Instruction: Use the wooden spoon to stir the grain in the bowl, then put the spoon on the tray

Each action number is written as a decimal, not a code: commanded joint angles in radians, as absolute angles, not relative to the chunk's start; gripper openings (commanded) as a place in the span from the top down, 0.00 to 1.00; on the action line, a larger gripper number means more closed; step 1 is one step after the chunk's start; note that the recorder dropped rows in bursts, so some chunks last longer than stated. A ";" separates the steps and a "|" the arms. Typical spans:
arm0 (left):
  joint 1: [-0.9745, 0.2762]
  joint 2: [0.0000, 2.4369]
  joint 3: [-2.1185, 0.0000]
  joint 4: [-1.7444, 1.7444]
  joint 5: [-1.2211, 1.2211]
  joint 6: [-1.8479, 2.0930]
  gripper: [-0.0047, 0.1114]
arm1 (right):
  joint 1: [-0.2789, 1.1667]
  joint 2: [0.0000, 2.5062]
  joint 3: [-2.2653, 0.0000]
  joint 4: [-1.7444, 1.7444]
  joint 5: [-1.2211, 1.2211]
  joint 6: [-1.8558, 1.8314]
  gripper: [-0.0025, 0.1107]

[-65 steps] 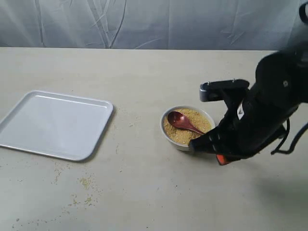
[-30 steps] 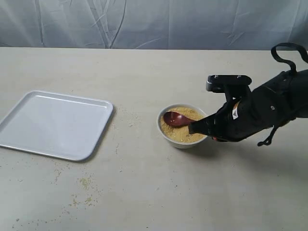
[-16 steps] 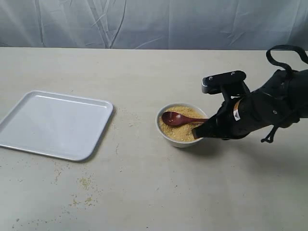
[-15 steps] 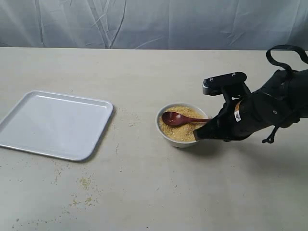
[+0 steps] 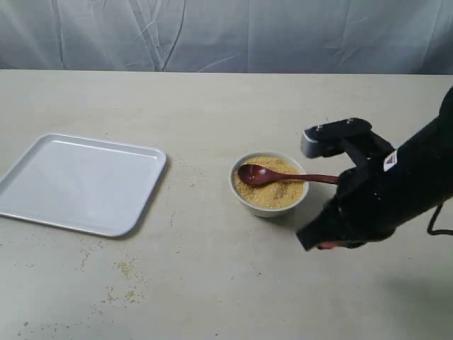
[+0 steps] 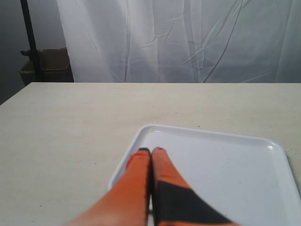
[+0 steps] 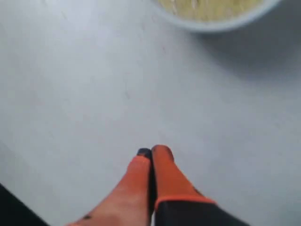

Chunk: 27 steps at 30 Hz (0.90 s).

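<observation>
The small white bowl (image 5: 267, 210) sits mid-table, filled with yellow grain (image 5: 274, 191). The dark wooden spoon (image 5: 256, 173) lies in it, its head on the grain and its handle sticking out over the right rim, held by nothing. My right gripper (image 5: 306, 240) hangs below and to the right of the bowl, shut and empty; its wrist view shows the shut fingertips (image 7: 151, 152) above bare table, with the bowl's rim (image 7: 214, 24) beyond. The white tray (image 5: 78, 180) lies empty at the left. My left gripper (image 6: 151, 149) is shut and empty raised above the table.
Loose spilled grain (image 5: 126, 268) is scattered on the table in front of the tray, with a few specks (image 5: 190, 175) between tray and bowl. A grey curtain (image 5: 226, 32) hangs behind the table's far edge.
My right gripper has let go of the spoon handle and pulled back toward the near right, away from the bowl. The spoon stays in the bowl, handle over the right rim.
</observation>
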State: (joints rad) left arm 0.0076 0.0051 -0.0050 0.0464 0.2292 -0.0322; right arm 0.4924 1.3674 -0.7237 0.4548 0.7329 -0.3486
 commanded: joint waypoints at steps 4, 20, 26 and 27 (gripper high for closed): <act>0.008 0.000 0.000 0.044 0.218 -0.033 0.96 | 0.490 1.294 -0.420 1.529 0.175 -0.753 0.98; 0.008 0.000 0.000 0.044 0.218 -0.033 0.96 | 0.488 1.083 -0.347 1.607 0.106 -1.199 0.98; 0.008 0.000 0.000 0.044 0.218 -0.033 0.96 | 0.488 1.109 -0.353 1.744 -0.562 -0.975 0.98; 0.008 0.000 0.000 0.044 0.218 -0.033 0.96 | 0.488 1.107 -0.353 1.744 -0.579 -0.907 0.98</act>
State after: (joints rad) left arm 0.0076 0.0051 -0.0050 0.0464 0.2292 -0.0322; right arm 0.4924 1.1068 -0.3478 1.7167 -0.3881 -1.0633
